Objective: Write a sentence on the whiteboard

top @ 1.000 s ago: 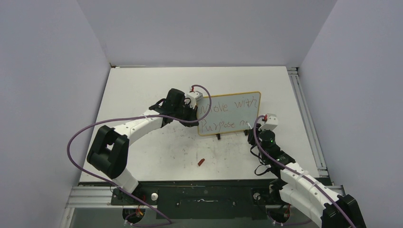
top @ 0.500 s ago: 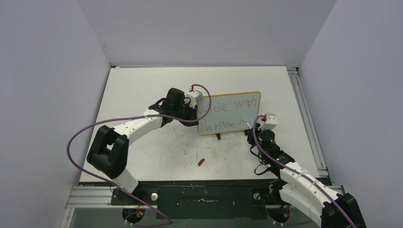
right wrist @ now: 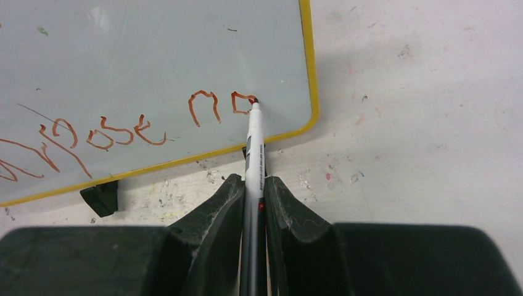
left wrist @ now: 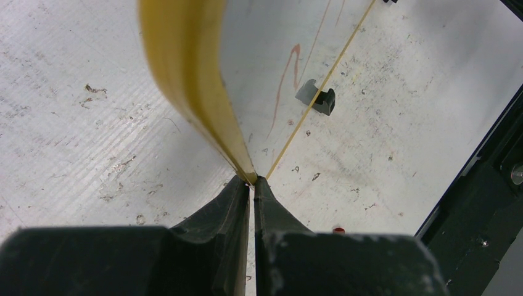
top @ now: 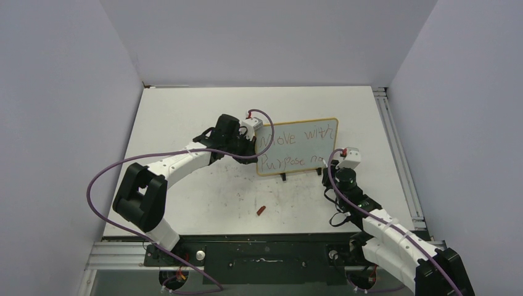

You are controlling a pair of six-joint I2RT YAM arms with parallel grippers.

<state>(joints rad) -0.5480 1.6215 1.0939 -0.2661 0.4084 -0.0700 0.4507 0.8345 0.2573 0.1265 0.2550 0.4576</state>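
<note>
I've got the left gripper [left wrist: 251, 182] pinched on the whiteboard [top: 306, 150]'s left edge, with the board upright near the table [top: 185, 111]'s middle. The right gripper [right wrist: 254, 182] clamps the marker [right wrist: 255, 139] — tip touching the sentence [right wrist: 117, 134]'s last word.

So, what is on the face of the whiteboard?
Red-brown lettering: "Move with Purpose", then "n" and an unfinished letter, where the marker tip touches. From above, the left gripper covers part of the "M" and the right gripper is beside the last word.
</note>
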